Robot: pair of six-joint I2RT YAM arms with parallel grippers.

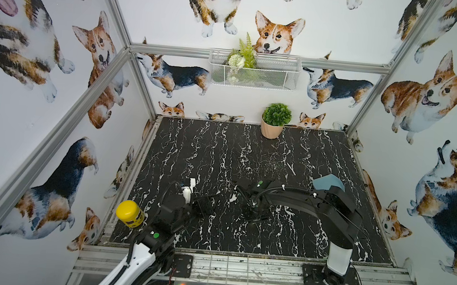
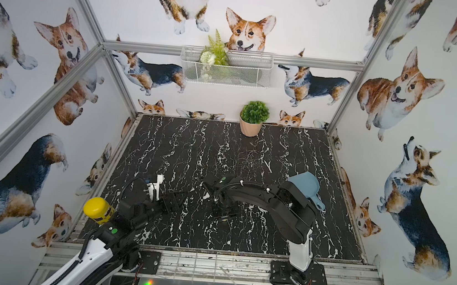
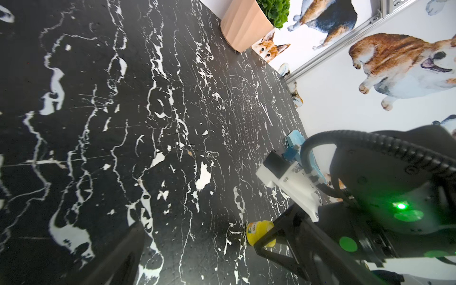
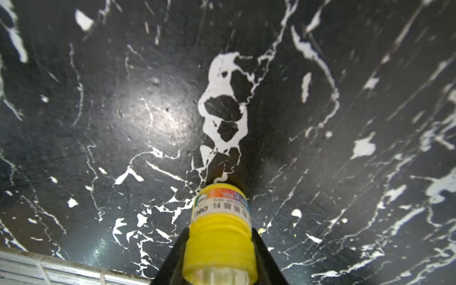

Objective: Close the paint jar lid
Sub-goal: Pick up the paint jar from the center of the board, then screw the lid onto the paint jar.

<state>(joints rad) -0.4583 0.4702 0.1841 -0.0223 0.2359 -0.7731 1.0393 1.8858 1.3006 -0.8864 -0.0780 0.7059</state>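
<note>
The paint jar (image 4: pixel 220 204) is a tiny yellow pot with a white and coloured label, standing on the black marble table (image 4: pixel 123 111). Its yellow ribbed lid (image 4: pixel 219 249) sits on top, toward the camera. My right gripper (image 4: pixel 220 233) points down over it, a black finger pressed against each side of the lid. In the left wrist view the jar (image 3: pixel 259 232) shows behind one of those fingers. In both top views the right gripper (image 1: pixel 255 218) covers the jar. My left gripper (image 1: pixel 206 203) hovers open and empty just left of it, with both fingers (image 3: pixel 118 259) in its wrist view.
A large yellow-capped bottle (image 1: pixel 130 213) stands at the table's left front edge by the left arm. A blue scoop (image 1: pixel 328 182) lies behind the right arm. A potted plant (image 1: pixel 272 127) stands at the back, with a wire basket (image 1: pixel 255 69) on the wall above.
</note>
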